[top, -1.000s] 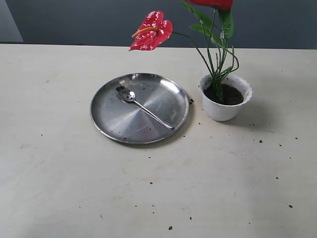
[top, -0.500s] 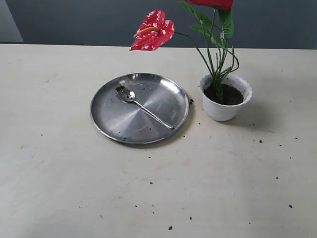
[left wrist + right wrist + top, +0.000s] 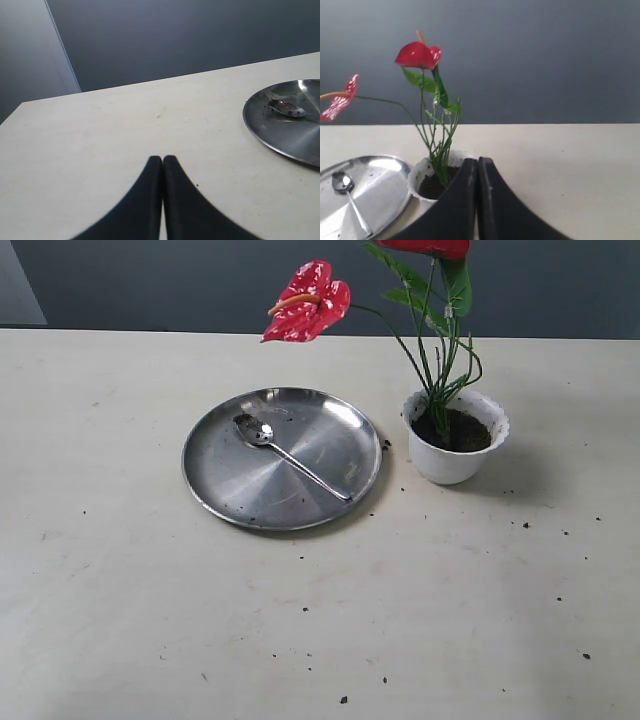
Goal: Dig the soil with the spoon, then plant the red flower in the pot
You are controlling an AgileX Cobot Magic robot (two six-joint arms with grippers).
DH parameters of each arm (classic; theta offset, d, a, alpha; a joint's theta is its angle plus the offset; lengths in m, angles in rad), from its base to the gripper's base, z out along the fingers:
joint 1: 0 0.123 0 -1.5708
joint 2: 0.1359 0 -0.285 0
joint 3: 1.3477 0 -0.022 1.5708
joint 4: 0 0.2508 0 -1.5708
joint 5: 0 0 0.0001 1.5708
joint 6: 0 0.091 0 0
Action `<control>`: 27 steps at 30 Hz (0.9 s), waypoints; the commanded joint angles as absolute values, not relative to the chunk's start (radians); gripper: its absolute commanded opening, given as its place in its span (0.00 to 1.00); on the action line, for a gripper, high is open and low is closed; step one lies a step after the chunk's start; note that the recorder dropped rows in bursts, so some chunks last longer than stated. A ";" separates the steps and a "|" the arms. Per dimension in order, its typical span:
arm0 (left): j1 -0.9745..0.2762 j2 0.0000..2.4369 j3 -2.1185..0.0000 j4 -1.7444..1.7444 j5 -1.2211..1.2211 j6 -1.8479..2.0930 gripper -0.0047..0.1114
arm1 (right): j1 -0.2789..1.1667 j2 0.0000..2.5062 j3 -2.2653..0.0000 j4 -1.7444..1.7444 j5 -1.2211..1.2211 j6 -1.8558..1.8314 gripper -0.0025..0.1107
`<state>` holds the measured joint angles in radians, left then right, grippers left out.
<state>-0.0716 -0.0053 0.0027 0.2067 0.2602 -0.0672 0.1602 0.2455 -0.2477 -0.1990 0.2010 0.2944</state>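
The red flower (image 3: 307,302) stands upright in the white pot (image 3: 455,452), its stems rooted in dark soil (image 3: 465,430). In the right wrist view the flower (image 3: 418,54) rises from the pot (image 3: 420,175) with soil (image 3: 431,187) around its stems. The spoon (image 3: 285,453) lies on the steel plate (image 3: 225,490), bowl toward the far left; it shows as the spoon (image 3: 287,108) in the left wrist view and the spoon (image 3: 350,197) in the right. My left gripper (image 3: 162,160) is shut and empty over bare table. My right gripper (image 3: 478,161) is shut and empty, high up and well away from the pot. Neither gripper appears in the exterior view.
The round steel plate (image 3: 260,125) sits left of the pot, with a few soil crumbs on it. Loose soil specks (image 3: 526,525) are scattered over the beige table. A dark wall runs behind the table's far edge.
The left red bloom has swayed very slightly. Nothing else has moved.
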 commanded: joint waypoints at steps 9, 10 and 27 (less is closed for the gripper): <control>-0.074 0.000 0.000 0.203 0.253 -0.068 0.05 | 0.079 0.094 -0.135 -0.095 0.179 0.290 0.02; -0.074 0.000 0.000 0.203 0.253 -0.068 0.05 | 0.079 0.086 -0.115 -0.095 0.180 0.258 0.02; -0.074 0.000 0.000 0.203 0.253 -0.068 0.05 | 0.079 0.028 0.000 0.054 0.305 -0.097 0.02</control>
<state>-0.0716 -0.0053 0.0027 0.2067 0.2602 -0.0672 0.0833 0.0337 -0.0014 0.0619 0.3009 -0.0834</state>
